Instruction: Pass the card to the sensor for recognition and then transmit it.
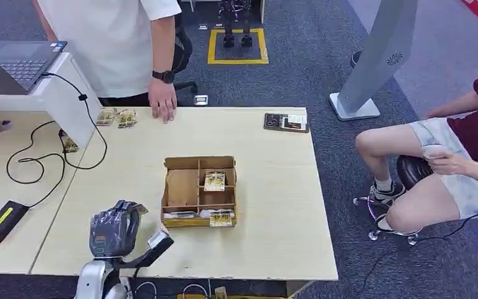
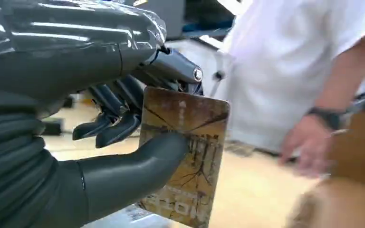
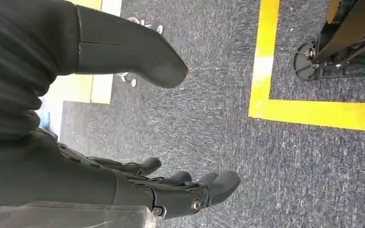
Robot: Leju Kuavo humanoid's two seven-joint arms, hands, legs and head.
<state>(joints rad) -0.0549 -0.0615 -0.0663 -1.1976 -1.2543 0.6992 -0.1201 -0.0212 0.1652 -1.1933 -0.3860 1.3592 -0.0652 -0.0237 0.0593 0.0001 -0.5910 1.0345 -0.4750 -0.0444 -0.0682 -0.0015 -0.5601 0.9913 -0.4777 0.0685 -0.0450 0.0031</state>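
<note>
My left hand (image 1: 113, 232) hovers over the table's near left part, beside the cardboard tray (image 1: 183, 187). In the left wrist view this hand (image 2: 119, 123) pinches a brown and gold card (image 2: 190, 156) between thumb and fingers, and the card stands nearly upright. More cards (image 1: 214, 180) lie in the tray's compartments. A dark flat sensor device (image 1: 285, 122) lies at the table's far right edge. My right hand (image 3: 138, 156) hangs over the grey carpet, its fingers apart and holding nothing.
A person in a white shirt stands at the table's far side with one hand (image 1: 162, 107) on it. Another person (image 1: 448, 162) sits to the right. A laptop (image 1: 18, 62), cables (image 1: 37, 156) and small packets (image 1: 117, 116) are at the left.
</note>
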